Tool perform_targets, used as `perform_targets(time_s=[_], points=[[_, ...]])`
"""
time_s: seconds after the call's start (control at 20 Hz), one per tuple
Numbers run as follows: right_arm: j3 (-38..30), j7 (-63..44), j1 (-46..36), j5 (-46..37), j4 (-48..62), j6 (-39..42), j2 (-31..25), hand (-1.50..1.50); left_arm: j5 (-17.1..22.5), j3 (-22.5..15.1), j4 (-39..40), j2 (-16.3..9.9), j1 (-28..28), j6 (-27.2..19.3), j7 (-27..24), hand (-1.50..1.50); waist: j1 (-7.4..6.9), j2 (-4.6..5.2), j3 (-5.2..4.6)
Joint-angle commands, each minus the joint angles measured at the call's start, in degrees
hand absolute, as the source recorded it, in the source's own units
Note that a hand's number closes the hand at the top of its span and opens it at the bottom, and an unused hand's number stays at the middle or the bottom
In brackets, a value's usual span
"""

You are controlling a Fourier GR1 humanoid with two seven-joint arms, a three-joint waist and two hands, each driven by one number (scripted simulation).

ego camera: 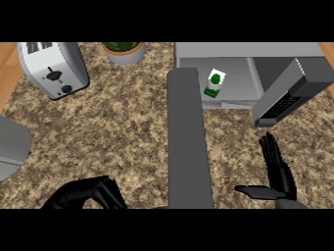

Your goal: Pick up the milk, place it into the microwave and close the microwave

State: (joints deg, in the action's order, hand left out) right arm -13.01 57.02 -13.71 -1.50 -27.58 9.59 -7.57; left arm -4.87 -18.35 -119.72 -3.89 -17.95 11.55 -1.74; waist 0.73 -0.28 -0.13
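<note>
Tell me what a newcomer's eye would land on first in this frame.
First, the microwave at the upper right, its door swung open and the green-and-white milk carton standing inside. Next, the right hand, open with straight fingers, just below the microwave's control panel. A toaster stands at the upper left, and the left hand is curled at the lower edge.
</note>
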Motion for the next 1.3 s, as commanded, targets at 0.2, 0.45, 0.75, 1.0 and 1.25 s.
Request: perform_targets(time_s=[0.2, 0.45, 0.75, 1.0, 1.25], points=[[1.47, 0.22, 10.85, 3.87, -12.66, 6.78, -1.6, -1.5, -2.37, -1.99, 6.69, 1.08, 10.03, 1.52, 4.06, 1.5, -0.23, 0.21, 0.11], [4.23, 1.16, 21.4, 4.44, -22.75, 8.05, -2.14, -1.5, -4.79, -7.38, 12.21, 2.51, 14.4, 3.71, 6.08, 1.5, 0.35, 0.16, 0.09], [5.37, -2.84, 24.31, 7.18, -30.64, 8.48, -2.21, -1.5, -3.47, -14.45, 23.14, 3.85, 20.91, 2.27, 7.65, 1.5, 0.25, 0.24, 0.08], [4.61, -2.02, 28.88, 9.93, -33.97, 13.27, -7.79, -1.5, -7.77, -18.6, 34.58, 3.89, 29.6, -4.5, 0.25, 1.5, 0.69, 0.34, 0.08], [7.08, -2.23, 32.52, 12.02, -42.0, 15.06, -8.63, -1.5, -3.39, -28.53, 42.08, 3.89, 36.47, -14.44, 2.59, 1.5, 2.22, 0.41, 0.05]])
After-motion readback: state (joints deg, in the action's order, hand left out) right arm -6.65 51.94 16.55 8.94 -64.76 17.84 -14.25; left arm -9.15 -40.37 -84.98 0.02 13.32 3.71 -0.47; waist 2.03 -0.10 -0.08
